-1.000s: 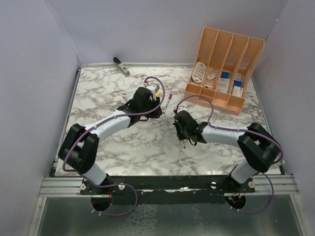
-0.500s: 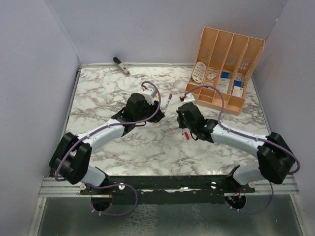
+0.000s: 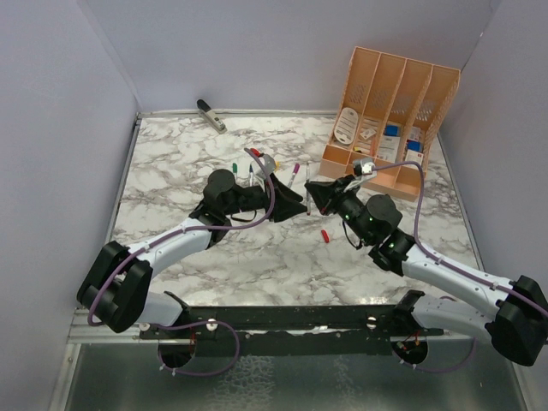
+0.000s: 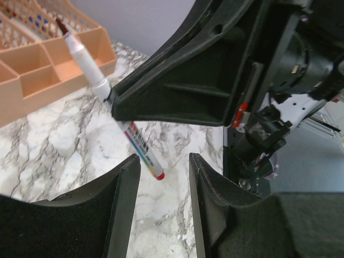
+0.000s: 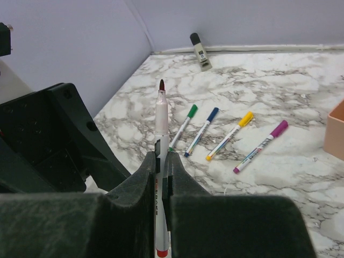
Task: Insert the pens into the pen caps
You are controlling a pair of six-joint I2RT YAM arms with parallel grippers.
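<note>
red pen (image 5: 160, 115) in right claw (image 5: 162, 158)

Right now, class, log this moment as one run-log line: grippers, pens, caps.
left gripper: open, empty | right gripper: shut on uncapped pen | red cap: loose on table | four capped pens: lying on table

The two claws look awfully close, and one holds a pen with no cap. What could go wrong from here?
1. The left gripper, jaws open, is very close to the right gripper; a bump could knock the uncapped pen askew in its narrow pinch.
2. Its bare tip could smear ink on anything it brushes.
3. The small red cap lies on the table, held by neither gripper, so it needs fetching.
</note>
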